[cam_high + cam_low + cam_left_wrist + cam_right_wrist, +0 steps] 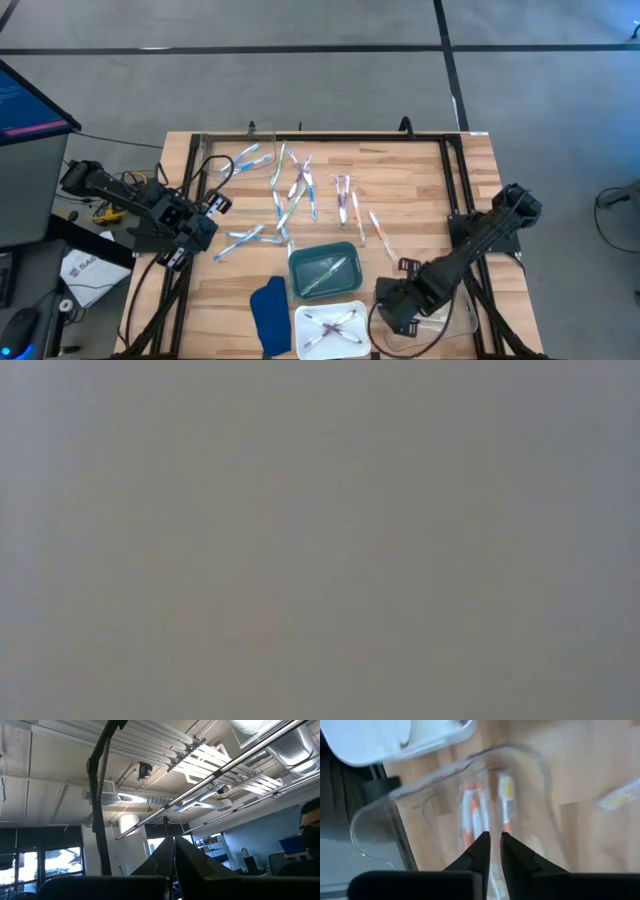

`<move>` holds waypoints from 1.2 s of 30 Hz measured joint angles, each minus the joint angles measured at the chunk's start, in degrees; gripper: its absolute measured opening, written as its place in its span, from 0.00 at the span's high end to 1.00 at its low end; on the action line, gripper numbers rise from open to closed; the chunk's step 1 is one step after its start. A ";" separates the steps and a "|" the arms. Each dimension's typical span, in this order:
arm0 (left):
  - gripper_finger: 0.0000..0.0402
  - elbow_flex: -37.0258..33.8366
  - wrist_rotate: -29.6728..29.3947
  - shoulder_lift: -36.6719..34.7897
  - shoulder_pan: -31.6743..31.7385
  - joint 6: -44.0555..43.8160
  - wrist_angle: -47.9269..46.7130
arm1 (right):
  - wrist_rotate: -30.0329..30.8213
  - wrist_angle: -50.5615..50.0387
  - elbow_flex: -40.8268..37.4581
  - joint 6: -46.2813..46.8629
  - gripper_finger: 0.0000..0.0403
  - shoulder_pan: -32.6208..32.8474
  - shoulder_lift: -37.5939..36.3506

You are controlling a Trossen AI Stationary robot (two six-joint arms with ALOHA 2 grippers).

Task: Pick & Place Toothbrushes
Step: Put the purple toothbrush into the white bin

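Right wrist view had the right gripper (493, 840) nearly closed over a clear tray (370, 815) of orange toothbrushes (470, 815), probably sorting by colour; grip unclear. Left gripper (185, 232) parked, pinched together.

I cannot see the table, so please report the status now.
Left gripper shut, parked at table's left edge. Right gripper nearly shut over clear tray holding orange toothbrushes. Loose toothbrushes remain mid-table. No obstruction seen.
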 joint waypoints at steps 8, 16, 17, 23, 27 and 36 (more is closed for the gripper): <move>0.98 0.00 0.02 0.00 -0.02 -0.20 -0.09 | 2.99 -7.73 5.51 -0.03 0.98 -6.02 -0.02; 0.98 0.02 0.02 0.13 -0.02 -0.54 -0.20 | 3.98 -7.44 5.59 -2.89 0.99 -12.82 -0.02; 0.98 0.02 0.02 0.17 -0.01 -0.61 -0.31 | 4.35 -7.35 5.59 -3.76 0.99 -13.68 -0.02; 0.98 0.02 0.02 0.18 -0.02 -1.60 -0.48 | 5.24 -7.28 5.59 -7.14 0.99 -17.63 -0.02; 0.98 0.02 0.02 0.18 0.00 -2.15 -0.66 | 9.67 -2.50 5.59 -11.63 0.99 -18.18 -0.02; 0.98 0.02 0.02 0.16 -0.01 -2.58 -1.30 | 27.20 6.01 5.49 -17.57 0.99 -14.74 -5.48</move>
